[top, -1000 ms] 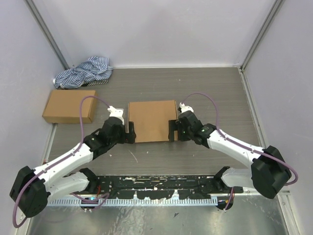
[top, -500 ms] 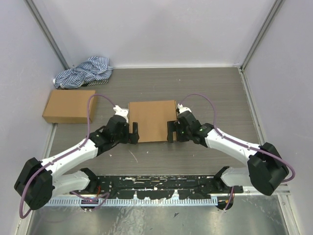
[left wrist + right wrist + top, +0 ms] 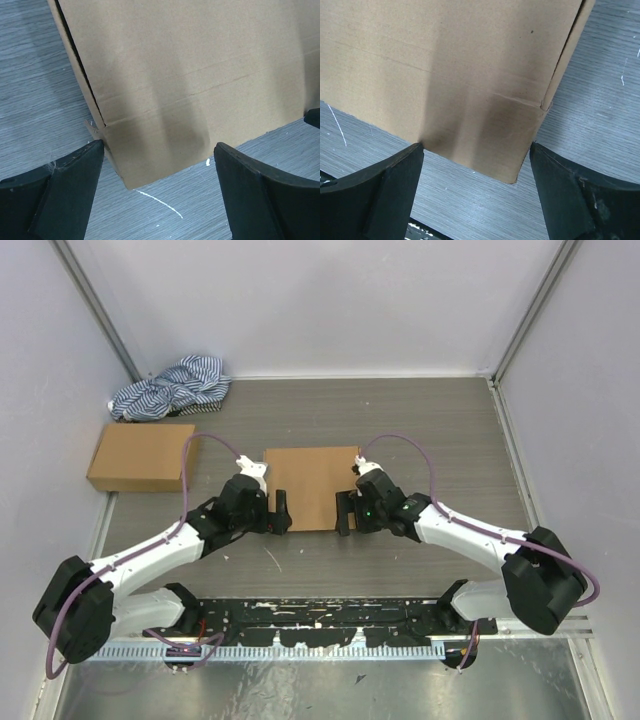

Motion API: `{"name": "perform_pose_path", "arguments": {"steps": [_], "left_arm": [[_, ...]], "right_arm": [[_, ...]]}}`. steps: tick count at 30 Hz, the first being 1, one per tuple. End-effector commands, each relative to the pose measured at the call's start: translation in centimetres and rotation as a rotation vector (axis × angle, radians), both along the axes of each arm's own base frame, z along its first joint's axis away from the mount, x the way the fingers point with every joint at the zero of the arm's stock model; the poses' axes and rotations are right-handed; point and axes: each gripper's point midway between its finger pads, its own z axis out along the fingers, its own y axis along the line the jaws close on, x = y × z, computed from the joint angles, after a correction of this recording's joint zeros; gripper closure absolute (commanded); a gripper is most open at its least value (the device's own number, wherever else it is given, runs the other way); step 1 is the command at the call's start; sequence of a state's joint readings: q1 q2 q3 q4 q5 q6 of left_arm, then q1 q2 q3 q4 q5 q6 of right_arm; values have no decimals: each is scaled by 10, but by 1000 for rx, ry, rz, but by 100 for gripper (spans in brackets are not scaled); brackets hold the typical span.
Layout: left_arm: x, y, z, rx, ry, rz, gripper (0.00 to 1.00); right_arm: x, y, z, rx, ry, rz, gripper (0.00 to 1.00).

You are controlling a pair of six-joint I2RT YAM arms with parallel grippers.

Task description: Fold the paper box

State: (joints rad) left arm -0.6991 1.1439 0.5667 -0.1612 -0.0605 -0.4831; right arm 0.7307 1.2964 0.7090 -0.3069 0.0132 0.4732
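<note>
The paper box (image 3: 312,487) lies closed and flat-topped in the middle of the table, plain brown cardboard. My left gripper (image 3: 280,512) is open at its near-left corner; the left wrist view shows that corner (image 3: 190,60) between my spread fingers (image 3: 65,195), and whether they touch it I cannot tell. My right gripper (image 3: 345,512) is open at the near-right corner; the right wrist view shows the corner (image 3: 445,50) between its fingers (image 3: 570,195). A side seam shows on each side of the box.
A ready-made brown cardboard box (image 3: 141,456) sits at the left wall. A blue-white striped cloth (image 3: 170,386) is bunched in the far-left corner. Grey walls close three sides. A black mounting rail (image 3: 320,620) runs along the near edge.
Both grippers have moved a little inward at the box's near corners. The box has stayed in place and closed.
</note>
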Motion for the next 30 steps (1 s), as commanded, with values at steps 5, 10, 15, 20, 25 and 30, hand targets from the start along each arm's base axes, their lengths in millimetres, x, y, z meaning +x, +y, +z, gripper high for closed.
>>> {"name": "perform_pose_path", "arguments": {"steps": [5,10,15,20,25,30], "left_arm": [[-8,-9,1,-59,28,-37,4],[-14,-12,5,-87,46,-47,6],[-20,-13,11,-87,78,-56,8],[-22,-14,18,-62,116,-70,10],[-24,-14,25,-36,150,-77,11],[-23,-11,29,-15,154,-75,11]], "right_arm": [[8,24,34,106,-74,44,10],[4,29,38,118,-68,60,15],[4,27,37,90,-59,53,19],[4,21,35,49,-53,45,21],[1,18,41,16,-42,51,21],[0,13,45,-18,-48,56,21]]}}
